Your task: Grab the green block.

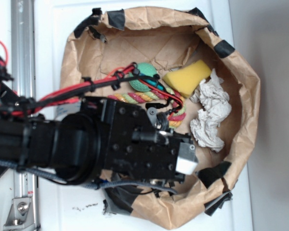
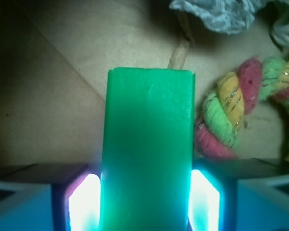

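Nearest the wrist camera, the gripper (image 2: 145,204) is seen with its two pads (image 2: 84,202) lit on either side of the green block (image 2: 149,144), which fills the gap between them. The jaws appear drawn in against the block's long side faces, so the block is judged to be held, though firm contact cannot be confirmed. The block runs away from the gripper over the brown paper (image 2: 53,96); whether it rests on the paper or is lifted clear cannot be told.

Just to the right of the block, a braided rope toy (image 2: 231,115) lies close without touching it. Beyond the block's far end, crumpled white paper (image 2: 221,14) is seen.

From the exterior view the block is hidden under the arm.

With its smooth faces and crisp edges, the block is judged light, hard and rigid, not slippery. A grip across the narrow width is suited; only moderate squeeze is needed, and it should not deform.
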